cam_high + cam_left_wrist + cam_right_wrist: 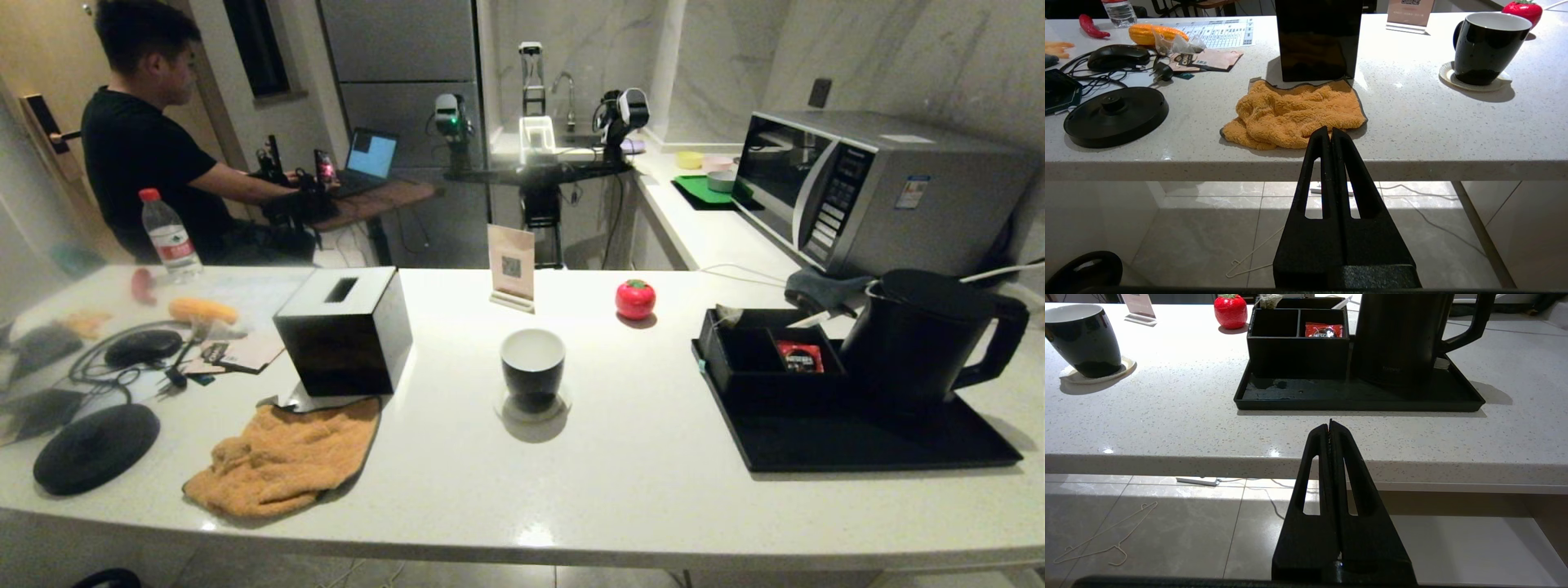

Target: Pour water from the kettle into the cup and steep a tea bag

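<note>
The matte black kettle (922,343) (1400,339) stands on a black tray (857,445) at the right of the counter, handle to the right. The black cup (532,367) (1488,47) (1081,339), white inside, sits on a coaster mid-counter. A grey-green tea bag (727,314) (1269,300) rests at the far edge of the black organiser box (755,363), near a red sachet (800,357). My left gripper (1330,130) is shut and empty, low before the counter's front edge facing the orange towel. My right gripper (1329,422) is shut and empty, low before the tray. Neither shows in the head view.
A black tissue box (343,331) and an orange towel (286,457) lie left of the cup. The round kettle base (95,447) and cables sit far left. A red tomato-shaped object (635,299), a sign card (512,265) and a microwave (882,188) stand further back.
</note>
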